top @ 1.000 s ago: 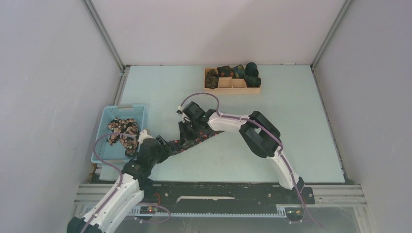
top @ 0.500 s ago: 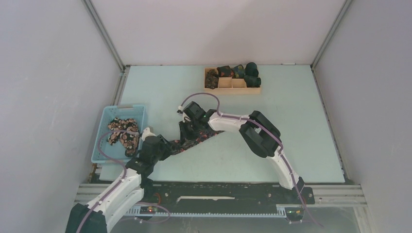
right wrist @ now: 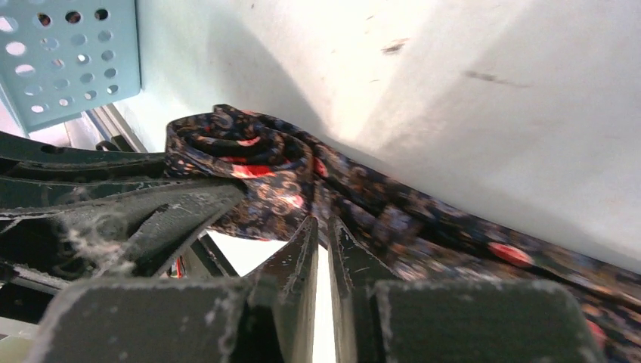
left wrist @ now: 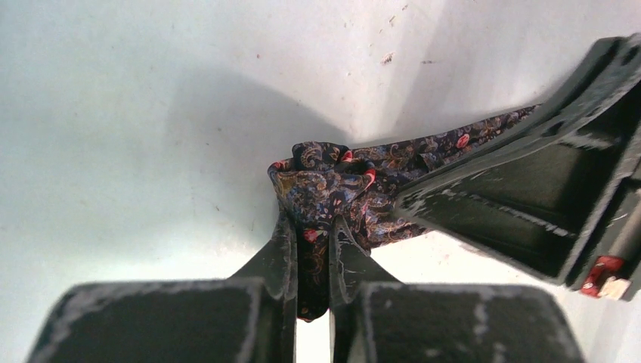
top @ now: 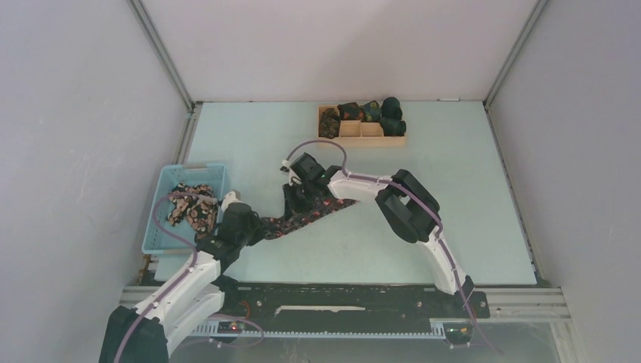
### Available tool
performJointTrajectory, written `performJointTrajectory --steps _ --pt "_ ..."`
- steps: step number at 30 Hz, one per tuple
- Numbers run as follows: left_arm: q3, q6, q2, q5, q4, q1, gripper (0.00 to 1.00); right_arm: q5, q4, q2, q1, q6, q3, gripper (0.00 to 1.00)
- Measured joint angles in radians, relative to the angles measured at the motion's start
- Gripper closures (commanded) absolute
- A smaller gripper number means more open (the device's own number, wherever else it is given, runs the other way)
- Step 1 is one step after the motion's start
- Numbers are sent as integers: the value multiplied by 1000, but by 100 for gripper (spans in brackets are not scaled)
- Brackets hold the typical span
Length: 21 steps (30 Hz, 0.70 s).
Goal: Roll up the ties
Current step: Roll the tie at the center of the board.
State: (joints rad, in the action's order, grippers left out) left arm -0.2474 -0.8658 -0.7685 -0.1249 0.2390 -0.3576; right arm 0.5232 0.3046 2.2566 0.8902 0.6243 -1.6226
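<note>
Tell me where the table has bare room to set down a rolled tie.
Bare table right of the right arm, and the far-left stretch between basket and wooden tray. Crowded near the basket, where left gripper pinches the tie and right gripper rests on it.

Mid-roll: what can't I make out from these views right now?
Top view: where the left gripper and right gripper fingers meet the tie; the wrists cover them.
Left wrist view: the tie's far length, behind the right gripper's body.
Right wrist view: the tie's trailing stretch, blurred and cut by the frame edge.
Top view: how many rolls fill the tray or ties the basket; too small, tangled.
</note>
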Motion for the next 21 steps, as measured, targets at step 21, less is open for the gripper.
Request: performJointTrajectory --steps 21 --pt "-161 144 -179 -30 107 -13 100 -249 199 -25 -150 -102 -66 88"
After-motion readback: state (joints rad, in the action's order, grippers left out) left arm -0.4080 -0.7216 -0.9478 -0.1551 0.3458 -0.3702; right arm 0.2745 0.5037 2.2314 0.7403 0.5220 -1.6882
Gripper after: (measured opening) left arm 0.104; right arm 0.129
